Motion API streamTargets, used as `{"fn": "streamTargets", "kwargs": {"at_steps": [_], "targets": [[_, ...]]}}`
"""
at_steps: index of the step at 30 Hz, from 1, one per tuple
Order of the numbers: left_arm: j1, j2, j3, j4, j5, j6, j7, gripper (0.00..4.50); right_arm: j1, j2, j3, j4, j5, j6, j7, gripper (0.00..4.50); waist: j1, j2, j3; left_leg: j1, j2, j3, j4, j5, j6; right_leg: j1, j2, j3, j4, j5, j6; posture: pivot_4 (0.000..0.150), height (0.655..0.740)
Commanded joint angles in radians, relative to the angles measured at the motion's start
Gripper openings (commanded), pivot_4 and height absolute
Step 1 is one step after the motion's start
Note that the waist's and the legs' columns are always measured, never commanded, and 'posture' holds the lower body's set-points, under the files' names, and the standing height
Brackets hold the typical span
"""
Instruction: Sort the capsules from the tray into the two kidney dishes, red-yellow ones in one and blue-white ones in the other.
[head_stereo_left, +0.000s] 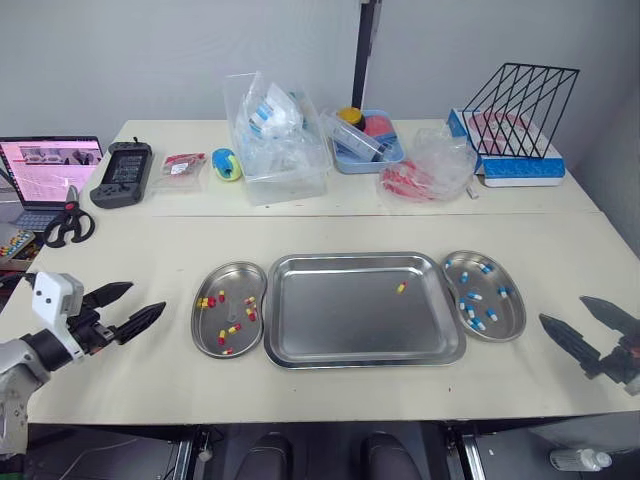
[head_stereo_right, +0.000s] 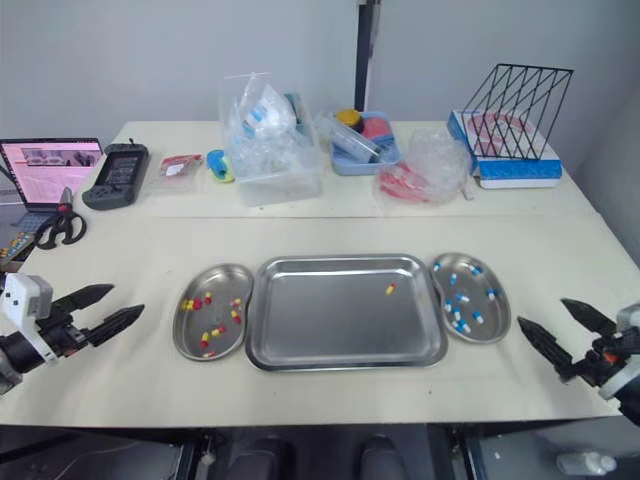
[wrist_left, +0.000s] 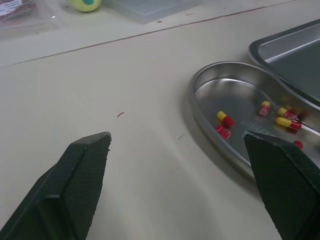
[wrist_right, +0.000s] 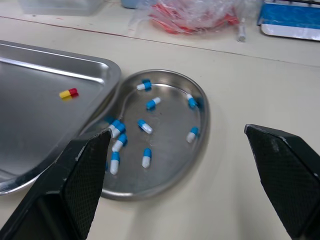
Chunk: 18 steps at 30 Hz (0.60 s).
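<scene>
Black fingers of the left gripper (head_stereo_left: 147, 298) and the right gripper (head_stereo_left: 562, 308) hover low over the near edge of the table (head_stereo_left: 150, 250), both pairs spread wide and holding nothing. Between the two grippers sits the tray (head_stereo_left: 340, 325), bare but for one stray capsule (head_stereo_left: 400, 288), red and yellow, lying toward the right gripper's side. Just ahead of the left gripper's tips is the left kidney dish (head_stereo_left: 197, 318), carrying the red-yellow capsules (head_stereo_left: 232, 328). Just ahead of the right gripper's tips is the right kidney dish (head_stereo_left: 520, 305), carrying the blue-white capsules (head_stereo_left: 472, 296). Both dishes sit close against the tray.

The sorting looks all but finished, with that one capsule left to move. The trouble likely lies in its place: it is nearer the right gripper, yet its colour belongs in the dish on the left gripper's side. A reach from the right passes over the blue-white dish and could nudge it or scatter its contents. A small, smooth capsule on polished steel may also skid away from closing fingers, or slip out mid-carry into the wrong dish.

Both arms are held low and outboard of the dishes, wrists level, fingers angled inward toward the tray.
</scene>
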Motion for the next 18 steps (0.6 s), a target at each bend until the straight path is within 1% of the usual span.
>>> {"fn": "streamTargets", "kwargs": {"at_steps": [1,6,8,10,13,16,18], "targets": [[-0.031,0.013,-0.024,-0.076,-0.033,0.028,-0.003,4.46,-0.041,-0.045,0.035,-0.052,0.022,0.016,0.028,4.50,0.001,0.000,0.000,0.000,0.000,0.000,0.000,0.000,0.000,0.000,0.000,0.000,0.000,0.000,0.000,0.150,0.7275],[-0.106,0.005,-0.128,-0.144,-0.046,0.068,-0.018,4.46,-0.118,-0.098,0.137,-0.095,0.043,0.058,0.091,4.50,0.002,0.000,0.000,-0.001,0.000,0.000,0.001,0.000,0.000,0.000,0.000,0.000,0.000,0.000,0.000,0.150,0.7275],[-0.179,-0.012,-0.206,-0.157,-0.046,0.079,-0.031,4.46,-0.155,-0.127,0.198,-0.118,0.053,0.082,0.137,4.50,0.002,0.000,0.000,-0.001,0.000,0.000,0.001,0.000,0.000,0.000,0.000,-0.001,0.000,0.000,0.000,0.150,0.7275],[-0.279,-0.046,-0.308,-0.159,-0.027,0.080,-0.044,4.46,-0.194,-0.158,0.263,-0.133,0.062,0.106,0.184,4.50,0.005,0.000,0.000,-0.001,0.000,0.000,0.001,0.000,0.000,0.000,0.000,-0.001,0.000,0.000,0.000,0.150,0.7275],[-0.391,-0.095,-0.415,-0.152,-0.014,0.088,-0.069,4.46,-0.239,-0.185,0.334,-0.133,0.051,0.115,0.230,4.50,0.008,0.000,0.000,-0.003,-0.001,0.000,0.004,0.000,0.000,0.000,0.000,-0.002,0.000,0.000,0.000,0.150,0.7275],[-0.465,-0.149,-0.514,-0.141,0.009,0.082,-0.090,4.46,-0.270,-0.186,0.378,-0.128,0.045,0.117,0.252,4.50,0.002,-0.001,0.000,-0.003,-0.001,0.000,0.003,0.000,0.000,0.000,0.000,-0.002,0.000,0.000,0.000,0.150,0.7275],[-0.514,-0.210,-0.588,-0.115,0.043,0.071,-0.083,4.46,-0.286,-0.181,0.403,-0.114,0.028,0.103,0.256,4.50,0.001,0.000,0.000,-0.004,-0.001,0.000,0.003,0.000,0.000,-0.001,0.000,-0.002,0.000,0.000,0.000,0.150,0.7275]]}}
